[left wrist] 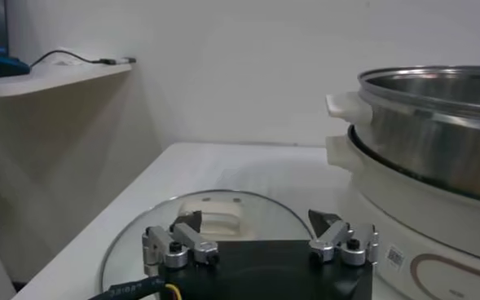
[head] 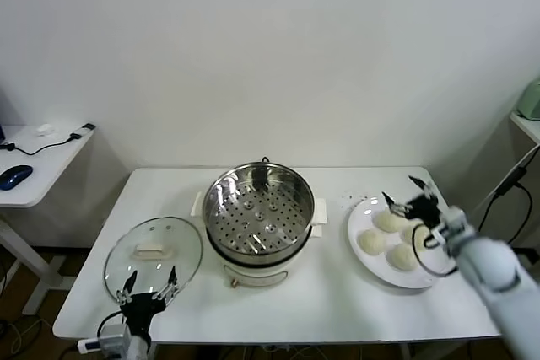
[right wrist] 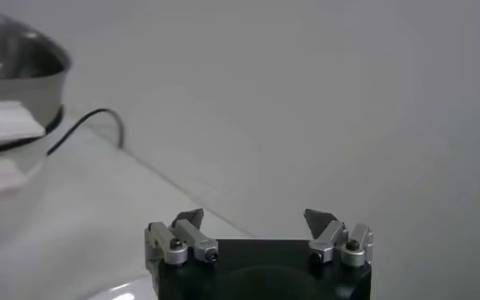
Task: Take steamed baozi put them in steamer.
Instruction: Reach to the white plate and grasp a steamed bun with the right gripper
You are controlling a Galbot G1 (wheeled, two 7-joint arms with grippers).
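Several cream-white steamed baozi (head: 372, 242) lie on a flat white plate (head: 364, 263) at the right of the table. My right gripper (head: 403, 191) hovers open just over the plate's far side, above the baozi, holding nothing; the right wrist view shows its gripper (right wrist: 254, 216) wide open, and no baozi appear there. The steamer (head: 257, 208), a shiny steel pot with a perforated tray on a cream base, stands at the table's middle and holds nothing. My left gripper (head: 150, 282) waits open at the near left edge, its jaws wide apart in the left wrist view (left wrist: 256, 220).
A glass lid (head: 153, 255) with a white handle (left wrist: 215, 213) lies flat left of the steamer (left wrist: 435, 122), right before the left gripper. A side table with a blue mouse (head: 15, 176) stands at far left. The steamer's cord (right wrist: 101, 122) trails behind it.
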